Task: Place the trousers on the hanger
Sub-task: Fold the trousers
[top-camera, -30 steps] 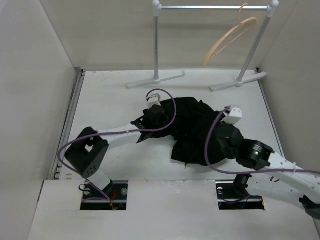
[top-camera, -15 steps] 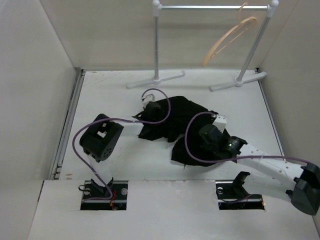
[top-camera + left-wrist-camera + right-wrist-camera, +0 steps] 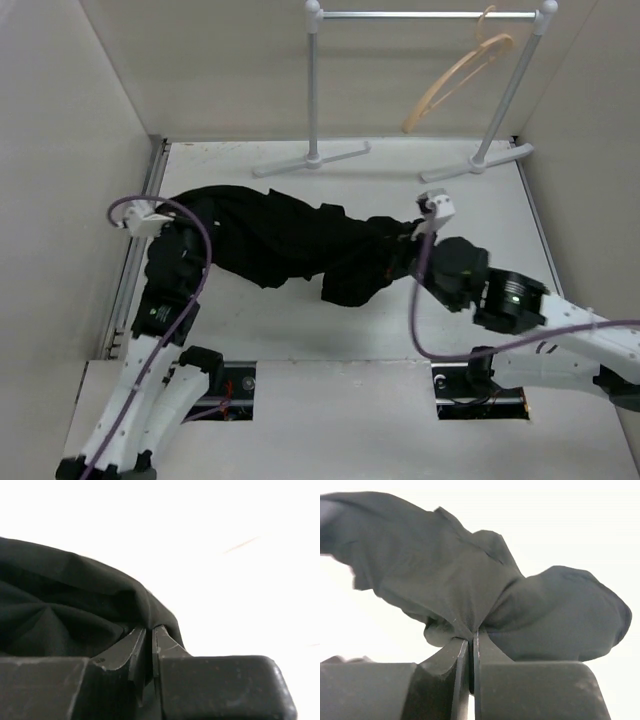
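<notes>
Across table [image 3: 400, 190], trousers [image 3: 290, 245] pinched by left end effector [image 3: 149, 630], right end effector [image 3: 470, 641].

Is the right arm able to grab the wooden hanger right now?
Probably not yet. The right end effector is shut on the trousers, so it is busy. The hanger hangs farther back on the rail, with nothing in between.

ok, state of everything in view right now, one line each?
trousers: spread lengthwise between both grippers, creased, not on the hanger
hanger: hooked on the rail near its right end, tilted, bare
left gripper: shut on one end of the trousers
right gripper: shut on the other end of the trousers
rail: upright at the far edge, carrying only the hanger
</notes>
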